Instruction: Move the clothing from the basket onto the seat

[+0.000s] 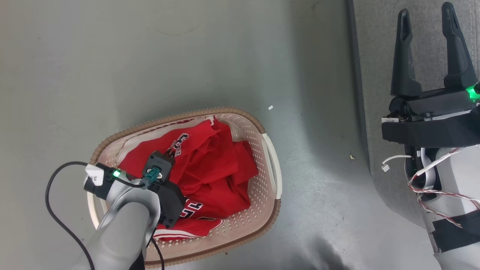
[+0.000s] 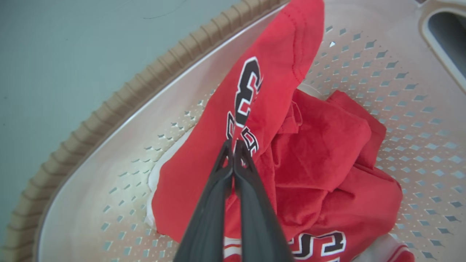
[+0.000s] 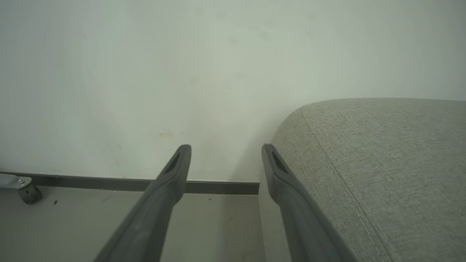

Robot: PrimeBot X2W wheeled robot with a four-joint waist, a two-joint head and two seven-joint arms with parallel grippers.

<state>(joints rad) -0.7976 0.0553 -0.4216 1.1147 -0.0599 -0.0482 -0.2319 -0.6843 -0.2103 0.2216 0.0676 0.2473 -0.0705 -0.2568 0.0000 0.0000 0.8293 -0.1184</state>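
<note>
Red clothing (image 1: 210, 165) with black white-edged numbers lies crumpled in the cream perforated basket (image 1: 268, 165) on the floor. My left gripper (image 2: 233, 145) reaches down into the basket, its fingers shut on a fold of the red clothing (image 2: 327, 145) beside the printed numbers. In the head view the left wrist (image 1: 161, 180) covers the fingertips. My right gripper (image 1: 425, 17) stands open and empty over the edge of the grey seat (image 1: 378, 56). The right wrist view has the right gripper (image 3: 225, 151) beside the seat's (image 3: 382, 153) rounded corner.
Grey floor (image 1: 150, 56) surrounds the basket, with small scraps (image 1: 270, 107) lying on it. A pale wall (image 3: 182, 72) with a dark skirting strip stands behind the seat. A caster wheel (image 3: 29, 193) shows at the wall's foot.
</note>
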